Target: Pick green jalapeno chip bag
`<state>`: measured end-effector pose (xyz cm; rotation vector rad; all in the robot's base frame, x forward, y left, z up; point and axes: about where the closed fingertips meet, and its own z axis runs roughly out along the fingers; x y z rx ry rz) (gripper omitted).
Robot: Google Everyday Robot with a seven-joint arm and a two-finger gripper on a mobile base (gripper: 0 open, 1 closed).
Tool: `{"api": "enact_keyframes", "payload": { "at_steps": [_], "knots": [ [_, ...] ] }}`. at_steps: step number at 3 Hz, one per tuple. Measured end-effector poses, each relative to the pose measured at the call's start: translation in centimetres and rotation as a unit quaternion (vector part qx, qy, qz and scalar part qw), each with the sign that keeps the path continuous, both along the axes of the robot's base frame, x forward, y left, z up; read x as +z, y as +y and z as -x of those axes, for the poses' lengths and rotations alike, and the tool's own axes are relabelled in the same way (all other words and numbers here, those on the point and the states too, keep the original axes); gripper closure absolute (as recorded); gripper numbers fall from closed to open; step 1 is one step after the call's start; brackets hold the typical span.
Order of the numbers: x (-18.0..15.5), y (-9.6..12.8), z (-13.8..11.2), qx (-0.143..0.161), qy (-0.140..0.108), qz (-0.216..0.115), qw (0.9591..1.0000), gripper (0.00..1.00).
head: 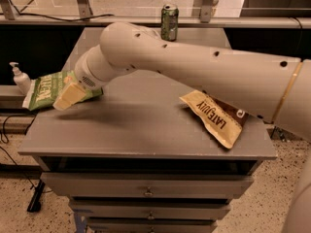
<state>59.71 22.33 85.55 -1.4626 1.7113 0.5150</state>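
The green jalapeno chip bag (pixel 44 90) lies flat at the left edge of the grey table (pixel 146 135), its white end edge toward the left. My gripper (pixel 68 96) is at the end of the white arm, low over the right part of the bag, its cream-coloured fingers partly covering the bag. The arm reaches in from the right and hides the bag's right end.
A brown-and-tan Late July bag (pixel 216 118) lies on the table's right side, partly under the arm. A green drink can (pixel 169 22) stands at the table's back edge. A white pump bottle (pixel 20 78) stands left of the table. Drawers are below the tabletop.
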Motion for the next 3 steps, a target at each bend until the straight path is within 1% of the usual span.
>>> {"api": "enact_keyframes", "payload": {
  "at_steps": [1, 2, 3],
  "knots": [
    [-1.25, 1.40, -0.30, -0.003, 0.011, -0.005, 0.9999, 0.42],
    [-1.90, 1.80, -0.26, -0.007, 0.018, -0.007, 0.9998, 0.64],
    [-1.15, 1.51, -0.45, -0.014, 0.016, -0.009, 0.9997, 0.88]
  ]
}}
